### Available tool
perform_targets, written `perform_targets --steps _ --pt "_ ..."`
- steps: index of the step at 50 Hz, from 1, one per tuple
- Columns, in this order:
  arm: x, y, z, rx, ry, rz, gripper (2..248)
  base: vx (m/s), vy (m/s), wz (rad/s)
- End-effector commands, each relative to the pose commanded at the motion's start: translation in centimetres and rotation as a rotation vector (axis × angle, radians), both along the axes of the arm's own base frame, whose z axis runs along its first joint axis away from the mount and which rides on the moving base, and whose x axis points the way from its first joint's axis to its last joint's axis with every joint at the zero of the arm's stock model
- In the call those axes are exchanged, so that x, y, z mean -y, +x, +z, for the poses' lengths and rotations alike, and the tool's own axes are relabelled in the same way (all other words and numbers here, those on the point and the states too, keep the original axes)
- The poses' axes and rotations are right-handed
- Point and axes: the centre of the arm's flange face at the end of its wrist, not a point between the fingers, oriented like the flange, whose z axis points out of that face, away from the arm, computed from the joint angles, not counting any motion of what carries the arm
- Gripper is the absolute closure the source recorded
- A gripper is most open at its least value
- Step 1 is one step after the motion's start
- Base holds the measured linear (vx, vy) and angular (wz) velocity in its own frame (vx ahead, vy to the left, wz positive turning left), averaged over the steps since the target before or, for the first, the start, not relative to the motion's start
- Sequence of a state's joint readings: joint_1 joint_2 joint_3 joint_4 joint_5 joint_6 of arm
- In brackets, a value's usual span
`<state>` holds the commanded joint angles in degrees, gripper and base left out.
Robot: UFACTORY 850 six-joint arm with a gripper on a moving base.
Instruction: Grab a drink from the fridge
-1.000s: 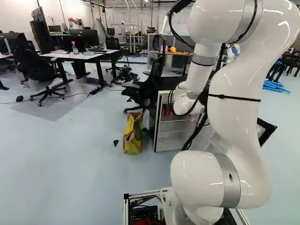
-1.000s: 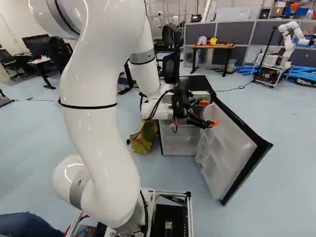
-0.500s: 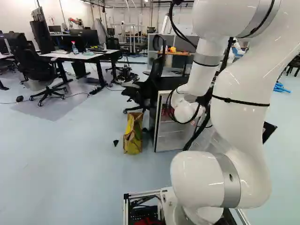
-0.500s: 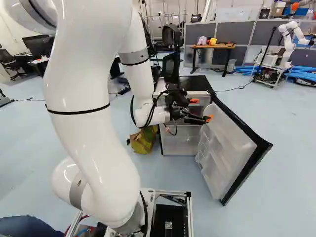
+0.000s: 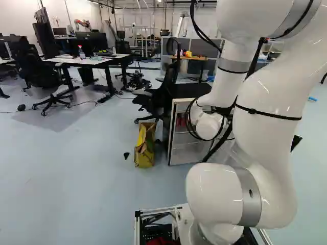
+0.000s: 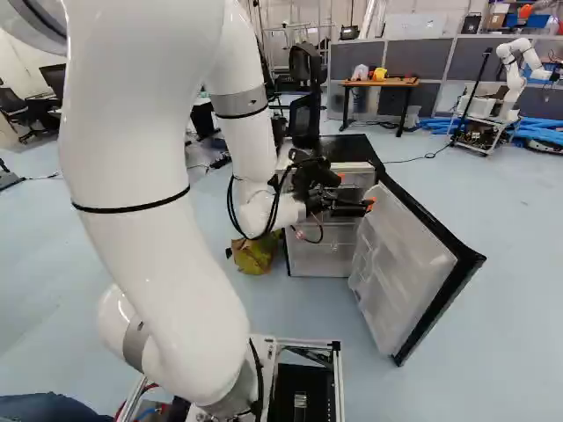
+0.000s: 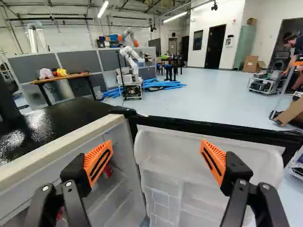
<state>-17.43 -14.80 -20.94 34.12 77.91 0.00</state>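
- Our end effector [image 7: 157,153] is spread and pinches nothing, aimed across the fridge [image 6: 347,148] mouth at its door [image 6: 405,264].
- The red things [image 5: 180,120], probably drinks, sit inside the fridge, near the centre of the left base view.
- They lie off to one side, past the cabinet-side finger, so we should turn inward; their long axis we cannot tell.

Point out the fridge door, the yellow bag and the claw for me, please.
Fridge door [image 6: 406,264]: right base view, on its inner liner.
Yellow bag [image 5: 145,149]: left base view, on its near side.
Claw [image 7: 156,153]: wrist view, midway between its fingertips.
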Motion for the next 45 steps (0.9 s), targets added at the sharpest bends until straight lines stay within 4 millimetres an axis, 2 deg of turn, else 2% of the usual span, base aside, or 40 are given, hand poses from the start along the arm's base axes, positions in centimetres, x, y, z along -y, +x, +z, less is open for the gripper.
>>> perform_targets --steps 27,45 --pt "2.4 2.4 -2.8 -0.057 -0.003 0.189 3 0.000 0.000 0.000" --pt "3.8 2.9 -4.8 -0.092 0.006 0.312 3 0.000 0.000 0.000"
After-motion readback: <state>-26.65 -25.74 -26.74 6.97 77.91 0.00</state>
